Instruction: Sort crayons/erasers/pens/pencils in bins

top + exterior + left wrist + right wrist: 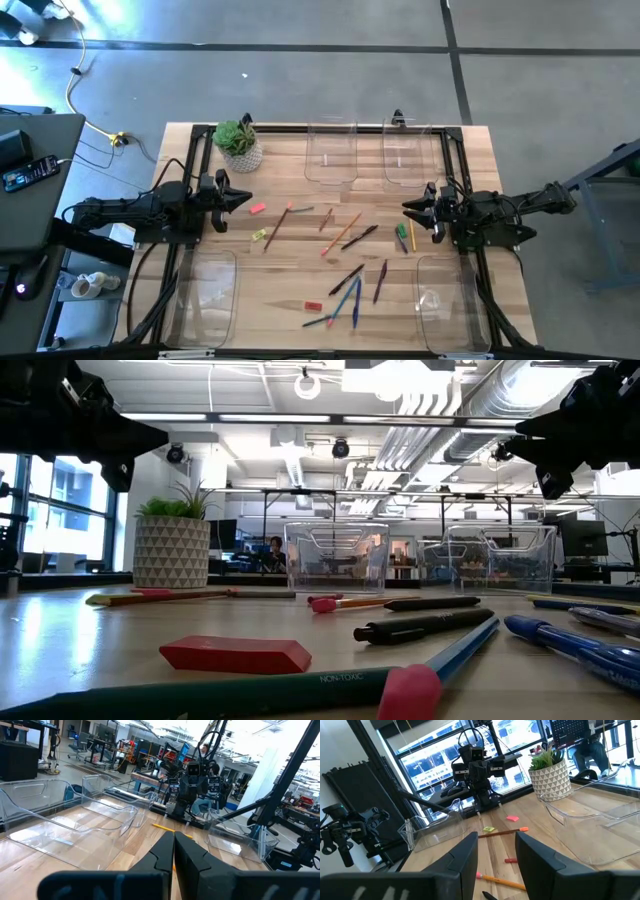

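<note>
L claw (243, 197) clenched, nothing in it, hovering over the surface (290, 290) at its left edge, just below the potted plant (239, 144). Pink eraser (257, 209) and yellow-green eraser (259, 235) lie near it. Pencils (345, 232), pens (347, 279) and crayons (325, 220) scattered mid-surface, w/ a red eraser (313, 306) toward the near edge. Bins: two at the far edge (331, 152), one at each near corner (205, 297), none holding any item. R claw (411, 212) released, nothing held, at the right edge, beside a green eraser (402, 232).
</note>
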`<state>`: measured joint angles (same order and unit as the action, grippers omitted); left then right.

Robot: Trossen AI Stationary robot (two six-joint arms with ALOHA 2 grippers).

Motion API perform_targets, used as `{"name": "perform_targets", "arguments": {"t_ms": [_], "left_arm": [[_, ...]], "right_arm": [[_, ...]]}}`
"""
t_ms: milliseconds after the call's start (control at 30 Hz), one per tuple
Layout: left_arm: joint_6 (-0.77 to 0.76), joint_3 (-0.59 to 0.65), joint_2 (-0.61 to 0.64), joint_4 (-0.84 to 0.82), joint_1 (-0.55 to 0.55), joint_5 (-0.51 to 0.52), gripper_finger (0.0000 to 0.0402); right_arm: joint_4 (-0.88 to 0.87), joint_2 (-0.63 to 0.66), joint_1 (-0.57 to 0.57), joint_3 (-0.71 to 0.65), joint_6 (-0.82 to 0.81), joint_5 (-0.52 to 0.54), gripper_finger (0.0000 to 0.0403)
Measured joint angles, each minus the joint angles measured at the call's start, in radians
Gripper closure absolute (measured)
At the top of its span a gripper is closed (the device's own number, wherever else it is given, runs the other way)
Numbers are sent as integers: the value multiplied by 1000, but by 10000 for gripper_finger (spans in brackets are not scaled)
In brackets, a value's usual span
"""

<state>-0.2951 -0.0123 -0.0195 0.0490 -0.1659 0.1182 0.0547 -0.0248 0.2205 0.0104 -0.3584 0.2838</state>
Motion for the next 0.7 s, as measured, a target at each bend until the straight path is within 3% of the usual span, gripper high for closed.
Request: {"name": "perform_targets", "arguments": {"t_ms": [200, 700], "left_arm": [[0, 0, 0, 0, 0, 0, 398], [0, 0, 0, 0, 0, 0, 398]], "right_arm": [[1, 0, 0, 0, -1, 7, 279], [64, 0, 0, 0, -226, 176, 279]]}}
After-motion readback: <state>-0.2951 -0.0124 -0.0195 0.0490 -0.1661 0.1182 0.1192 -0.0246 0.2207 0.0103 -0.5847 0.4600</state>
